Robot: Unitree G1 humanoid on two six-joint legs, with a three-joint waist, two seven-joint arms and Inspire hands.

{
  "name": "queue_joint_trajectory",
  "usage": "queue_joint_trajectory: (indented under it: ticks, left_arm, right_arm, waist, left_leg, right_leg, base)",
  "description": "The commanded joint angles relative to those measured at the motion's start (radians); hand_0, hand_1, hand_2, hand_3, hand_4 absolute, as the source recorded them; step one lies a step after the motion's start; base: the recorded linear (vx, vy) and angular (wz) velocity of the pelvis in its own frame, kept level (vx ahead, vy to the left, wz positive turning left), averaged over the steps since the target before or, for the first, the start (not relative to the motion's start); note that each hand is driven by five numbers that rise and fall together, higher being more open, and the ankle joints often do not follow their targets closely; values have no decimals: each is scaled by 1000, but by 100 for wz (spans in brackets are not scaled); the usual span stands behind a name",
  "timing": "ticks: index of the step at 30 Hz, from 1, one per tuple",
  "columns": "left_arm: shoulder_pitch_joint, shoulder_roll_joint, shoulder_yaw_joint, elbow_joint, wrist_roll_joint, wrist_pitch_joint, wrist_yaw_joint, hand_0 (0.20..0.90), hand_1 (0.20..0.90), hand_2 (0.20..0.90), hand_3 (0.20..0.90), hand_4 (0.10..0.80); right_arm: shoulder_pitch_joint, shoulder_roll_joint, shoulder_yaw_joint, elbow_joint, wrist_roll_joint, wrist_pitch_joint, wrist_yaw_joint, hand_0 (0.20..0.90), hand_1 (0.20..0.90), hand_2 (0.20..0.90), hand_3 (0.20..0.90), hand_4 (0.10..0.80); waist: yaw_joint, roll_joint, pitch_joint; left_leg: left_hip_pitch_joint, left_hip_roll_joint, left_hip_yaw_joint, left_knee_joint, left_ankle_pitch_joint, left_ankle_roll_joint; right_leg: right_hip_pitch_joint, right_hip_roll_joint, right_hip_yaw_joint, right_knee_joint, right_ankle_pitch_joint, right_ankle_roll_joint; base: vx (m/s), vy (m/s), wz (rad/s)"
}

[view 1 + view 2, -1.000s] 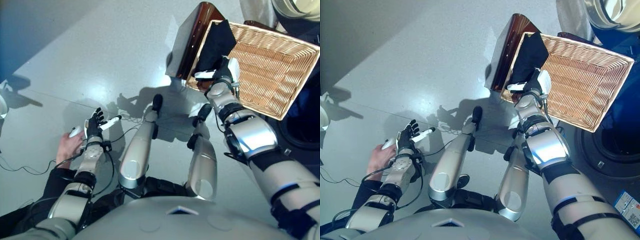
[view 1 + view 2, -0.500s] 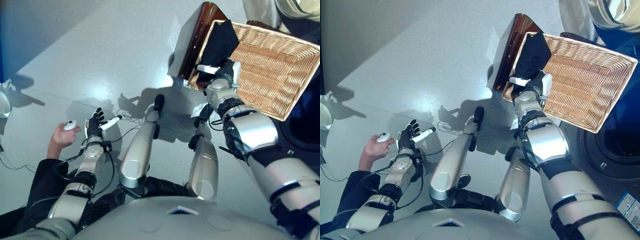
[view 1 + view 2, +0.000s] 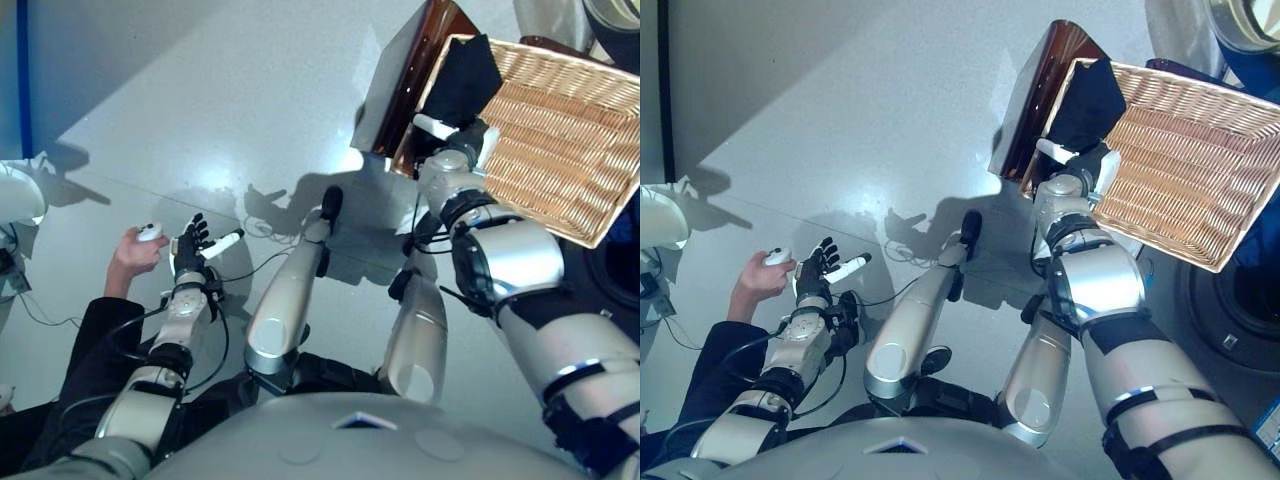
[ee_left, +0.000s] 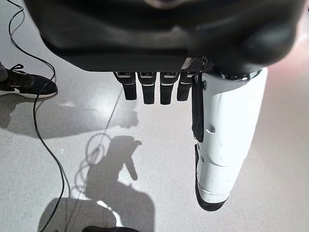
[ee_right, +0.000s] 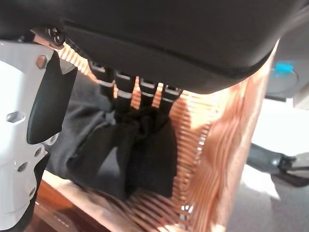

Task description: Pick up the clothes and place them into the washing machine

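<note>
Clothes (image 3: 462, 80), 1 dark bundle as far as the views show, are lying in the near corner of a woven wicker basket (image 3: 560, 150), draping partly over its rim. The basket is sitting on a dark brown stand (image 3: 405, 85) on the grey floor (image 3: 200, 100). Part of a washing machine (image 3: 1245, 25) is showing at the upper right corner, just beyond the basket.

The right hand (image 3: 462, 140) is reaching into that corner of the basket, its white-covered thumb (image 3: 432, 126) sticking out toward the stand. In the right wrist view the fingers (image 5: 140, 94) are reaching down to a bunched fold of the black cloth, but the hand is open and not gripping the clothes, while the bundle is resting inside the basket against the wicker wall.

The left hand (image 3: 188, 250) is hanging low on the robot's left side, well apart from the basket, with its fingers straight and spread and its thumb pointing outward; the left wrist view is showing nothing between them, only the floor below.

A person's hand (image 3: 133, 252) is showing just beside the left hand, holding a small white device (image 3: 150, 232), with a dark sleeve (image 3: 90, 340) running down toward the bottom edge. A dark shoe (image 4: 21, 87) is standing on the floor in the left wrist view.
</note>
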Motion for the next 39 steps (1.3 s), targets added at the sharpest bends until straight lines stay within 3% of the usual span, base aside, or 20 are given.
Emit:
queue_joint_trajectory:
  ticks: [1, 24, 25, 26, 27, 39]
  left_arm:
    - [45, 93, -24, -20, -9, -45, 47, 900, 900, 900, 900, 800]
    - [49, 99, -10, -24, -7, -44, 43, 900, 900, 900, 900, 800]
    - [49, 100, -11, -23, -7, -45, 43, 900, 900, 900, 900, 800]
    - [48, 100, -11, -24, -7, -45, 42, 900, 900, 900, 900, 800]
    - [47, 101, -12, -24, -8, -45, 42, 900, 900, 900, 900, 800]
    - [54, 88, -21, -25, 7, -49, 57, 900, 900, 900, 900, 800]
  right_arm:
    - [-121, -15, 47, -31, -63, -41, 40, 200, 200, 200, 200, 300]
    - [-127, -44, 63, -26, -99, -35, 45, 200, 200, 200, 200, 300]
    - [-126, -43, 66, -22, -106, -31, 44, 381, 381, 381, 381, 429]
    - [-126, -43, 70, -18, -115, -27, 43, 381, 381, 381, 381, 429]
    - [-128, -43, 74, -15, -123, -23, 43, 900, 900, 900, 900, 800]
    - [-87, 15, 150, -31, -332, 22, -33, 900, 900, 900, 900, 800]
  waist:
    - [47, 82, -12]
    - [35, 78, -16]
    - [36, 78, -17]
    - [37, 78, -19]
    - [37, 78, -21]
    - [27, 71, -19]
  left_leg:
    - [-39, -33, 13, -35, 41, -33]
    - [-45, -30, 18, -26, 36, -30]
    - [-45, -30, 18, -26, 35, -30]
    - [-46, -30, 17, -25, 35, -30]
    - [-46, -31, 17, -26, 35, -30]
    - [-52, -31, 21, -6, 27, -29]
  right_leg:
    - [-4, -24, 17, 184, -144, 29]
    - [-17, -21, 27, 203, -151, 25]
    - [-18, -20, 28, 203, -151, 25]
    - [-18, -19, 29, 203, -151, 24]
    - [-18, -19, 30, 202, -151, 24]
    - [-18, -17, 30, 210, -150, 23]
  base:
    - [0, 0, 0]
    - [0, 0, 0]
    - [0, 0, 0]
    - [0, 0, 0]
    - [0, 0, 0]
    - [0, 0, 0]
